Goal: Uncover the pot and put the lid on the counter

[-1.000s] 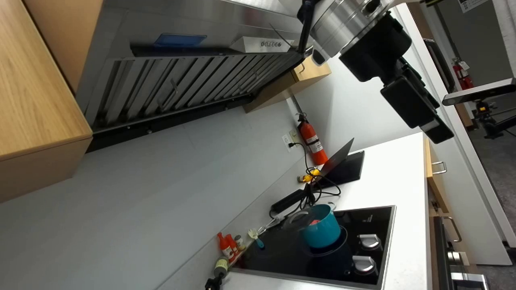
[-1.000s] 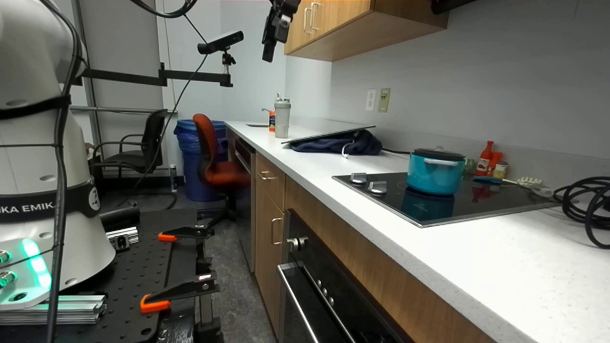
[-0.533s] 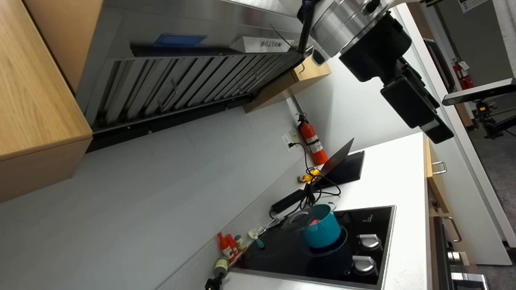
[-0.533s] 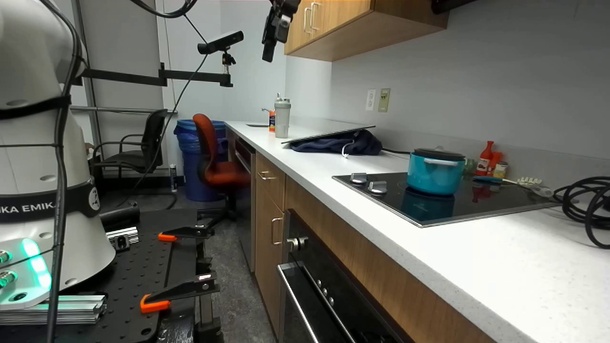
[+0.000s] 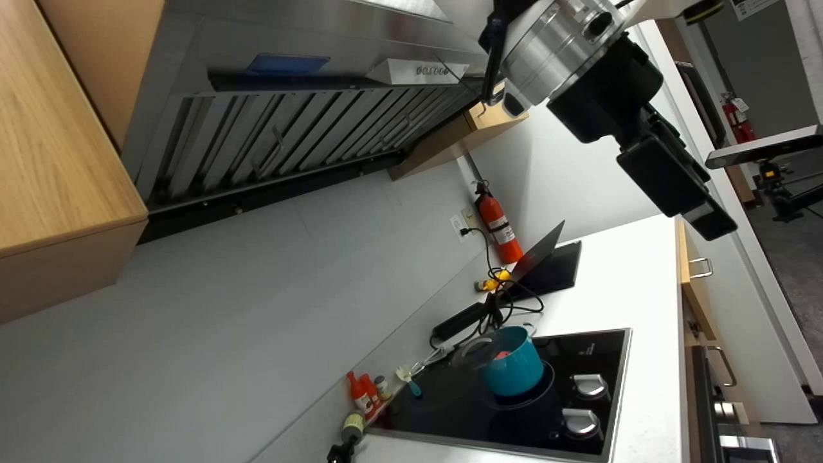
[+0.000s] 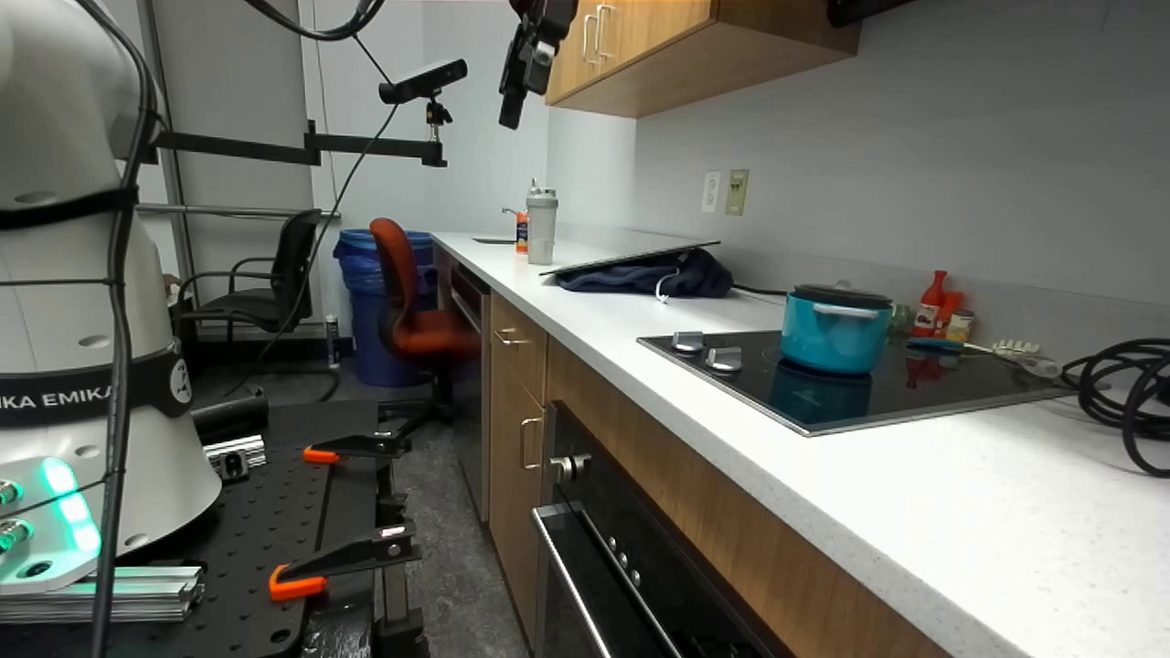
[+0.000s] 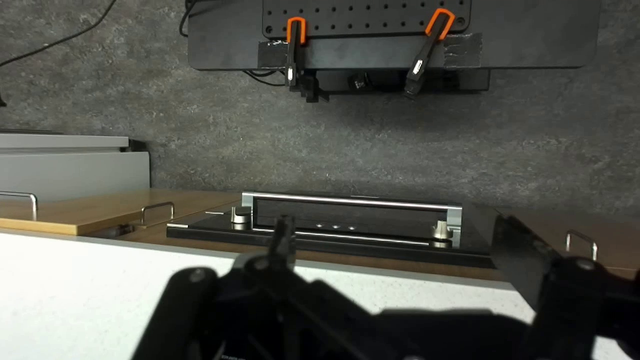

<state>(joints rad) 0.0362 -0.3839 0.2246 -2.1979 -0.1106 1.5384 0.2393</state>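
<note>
Tool [image 5: 711, 220] has dipped; only exterior views show the pot [image 6: 832, 340].

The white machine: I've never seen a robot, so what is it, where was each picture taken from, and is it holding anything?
It is a robot arm, a jointed machine that ends in a pincer-like gripper. Two pictures are taken from outside the robot; the third is taken from its wrist, looking past the gripper to the floor and the white counter. The gripper is open and holds nothing. A small teal pot stands on the black cooktop, its lid at the top; I can't tell whether that covers it fully. Red bottles stand at the cooktop's back edge. The job is to move the lid onto the counter.
</note>
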